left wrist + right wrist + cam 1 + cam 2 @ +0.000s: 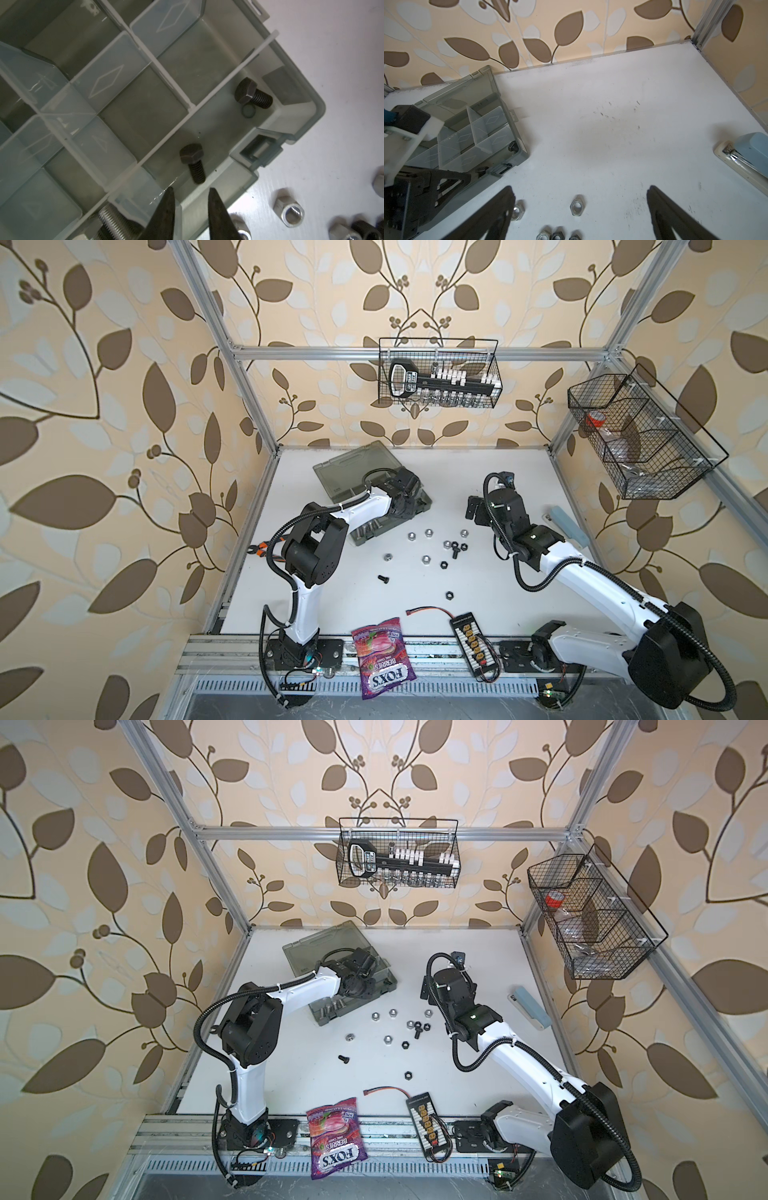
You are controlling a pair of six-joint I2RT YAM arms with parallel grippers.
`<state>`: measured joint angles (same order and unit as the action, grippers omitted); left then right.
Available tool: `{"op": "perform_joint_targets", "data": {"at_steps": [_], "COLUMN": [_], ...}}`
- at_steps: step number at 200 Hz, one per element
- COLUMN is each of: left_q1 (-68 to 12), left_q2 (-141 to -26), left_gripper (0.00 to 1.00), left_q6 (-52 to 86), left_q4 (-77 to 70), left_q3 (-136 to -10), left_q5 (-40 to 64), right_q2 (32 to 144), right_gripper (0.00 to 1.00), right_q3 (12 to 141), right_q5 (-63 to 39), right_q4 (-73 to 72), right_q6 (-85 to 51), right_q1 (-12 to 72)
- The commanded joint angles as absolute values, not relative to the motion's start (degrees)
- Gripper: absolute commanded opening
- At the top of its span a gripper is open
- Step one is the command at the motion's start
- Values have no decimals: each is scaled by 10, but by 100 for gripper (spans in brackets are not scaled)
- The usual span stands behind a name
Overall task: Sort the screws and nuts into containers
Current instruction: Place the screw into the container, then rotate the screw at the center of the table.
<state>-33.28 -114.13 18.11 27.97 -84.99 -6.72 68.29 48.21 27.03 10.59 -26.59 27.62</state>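
Loose nuts [426,559] in the middle of the surface [449,472] sat by our right tool [580,187], spread wide and empty; closing that high up would not touch them. Toward the far left corner, our left tool [191,189] hung slightly parted over black screws [192,158] in the case compartment [218,133].

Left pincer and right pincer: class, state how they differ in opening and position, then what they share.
Opening: the left pincer's jaws stand narrowly apart; the right pincer's stand wide.
Position: the left pincer hangs at an organizer case compartment holding two black bolts; the right pincer hangs over the table, above loose nuts.
Shared: both hold nothing.
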Motion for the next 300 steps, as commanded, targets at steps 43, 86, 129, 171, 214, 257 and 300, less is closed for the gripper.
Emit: {"op": "perform_joint_targets", "data": {"at_steps": [43, 86, 129, 171, 214, 257, 300], "left_q1": [-330, -330, -330, -331, -367, -386, -409], "left_q2": [-1084, -983, -858, -773, -718, -688, -712], "left_gripper": [32, 41, 51, 75, 84, 89, 98], "left_q6": [178, 163, 124, 163, 245, 295, 310], "left_q4": [271, 253, 249, 306, 331, 350, 349], "left_q3": [-835, -753, -629, -527, -442, -393, -382], "left_q5": [-51, -37, -34, -65, -78, -74, -72], "right_q2": [675, 678, 677, 675, 674, 680, 678], "right_gripper": [100, 100, 100, 100, 100, 100, 100], "right_q3": [471, 472, 473, 478, 478, 480, 480], "right_q5": [275, 278, 280, 280, 282, 278, 280], "right_q4": [111, 110, 109, 109, 109, 109, 109], "right_q6": [-270, -268, -268, -262, -264, -264, -267], "right_q1": [276, 276, 275, 276, 275, 275, 275]}}
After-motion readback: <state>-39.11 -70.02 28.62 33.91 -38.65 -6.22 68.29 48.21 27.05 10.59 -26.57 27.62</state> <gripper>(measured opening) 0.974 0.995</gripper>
